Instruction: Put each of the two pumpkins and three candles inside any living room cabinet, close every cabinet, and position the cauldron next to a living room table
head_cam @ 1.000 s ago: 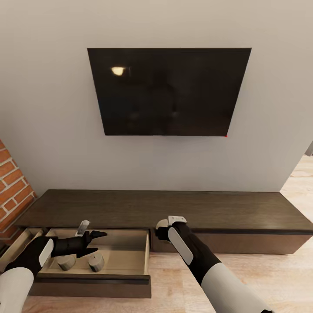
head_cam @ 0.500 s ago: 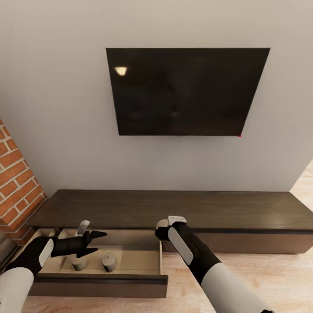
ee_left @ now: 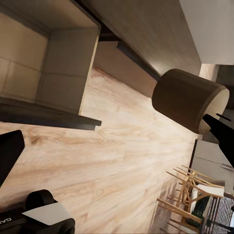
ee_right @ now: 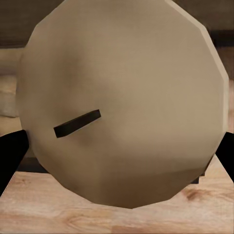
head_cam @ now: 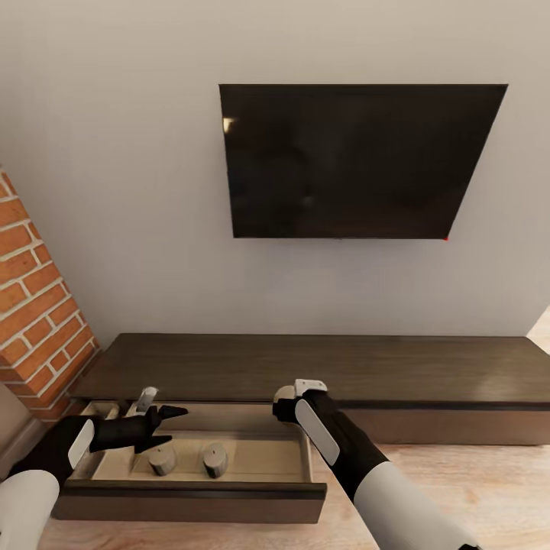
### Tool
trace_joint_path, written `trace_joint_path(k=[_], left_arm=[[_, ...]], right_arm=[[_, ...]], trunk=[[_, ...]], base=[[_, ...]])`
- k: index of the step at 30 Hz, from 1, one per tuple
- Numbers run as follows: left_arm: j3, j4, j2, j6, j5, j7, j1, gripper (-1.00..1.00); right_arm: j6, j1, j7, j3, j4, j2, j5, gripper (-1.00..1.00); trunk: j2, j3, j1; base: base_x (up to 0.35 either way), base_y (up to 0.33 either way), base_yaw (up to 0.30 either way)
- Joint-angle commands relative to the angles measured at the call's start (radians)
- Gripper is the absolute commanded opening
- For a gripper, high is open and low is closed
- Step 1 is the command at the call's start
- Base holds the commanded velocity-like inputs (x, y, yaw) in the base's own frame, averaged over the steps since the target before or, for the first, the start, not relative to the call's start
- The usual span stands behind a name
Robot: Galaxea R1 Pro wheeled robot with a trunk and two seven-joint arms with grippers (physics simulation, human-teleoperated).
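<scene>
- Two candles [head_cam: 161,461] [head_cam: 215,459] stand upright, wick ends up, side by side in the open drawer [head_cam: 191,489] of the long dark-brown cabinet [head_cam: 321,367], head view. They are stubby tan-grey cylinders. Left hand [head_cam: 169,425] hovers above them, fingers spread, grasping nothing. Right hand [head_cam: 294,397] is raised beside the drawer; its grip is hidden.
- Left wrist view: a third candle [ee_left: 187,100] lies tilted, held off the wooden floor [ee_left: 122,161].
- Right wrist view: that candle [ee_right: 124,102] shows its round end and dark wick, clamped between black fingers [ee_right: 10,156].
</scene>
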Motion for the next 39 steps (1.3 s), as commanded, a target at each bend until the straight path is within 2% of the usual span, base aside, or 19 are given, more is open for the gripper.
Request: trace_joint_path(k=[1,14,26,31,39], left_arm=[[0.000,0.000,0.000,0.000,0.000,0.000,0.000,1.00],[0.000,0.000,0.000,0.000,0.000,0.000,0.000,1.00],[0.000,0.000,0.000,0.000,0.000,0.000,0.000,1.00],[0.000,0.000,0.000,0.000,0.000,0.000,0.000,1.00],[0.000,0.000,0.000,0.000,0.001,0.000,0.000,1.00]], right_arm=[[-0.001,0.000,0.001,0.000,0.000,0.000,0.000,-1.00],[0.003,0.000,0.003,-0.001,0.000,0.000,-0.011,-1.00],[0.000,0.000,0.002,0.000,0.000,0.000,-0.011,-1.00],[0.000,0.000,0.001,0.000,0.000,0.000,-0.010,-1.00],[-0.001,0.000,0.001,0.000,0.000,0.000,-0.010,-1.00]], trunk=[[0.000,0.000,0.000],[0.000,0.000,0.000],[0.000,0.000,0.000],[0.000,0.000,0.000],[0.000,0.000,0.000]], base=[[0.000,0.289,0.000],[0.037,0.289,-0.156],[0.005,0.291,-0.013],[0.178,0.252,0.000],[0.078,0.070,0.000]])
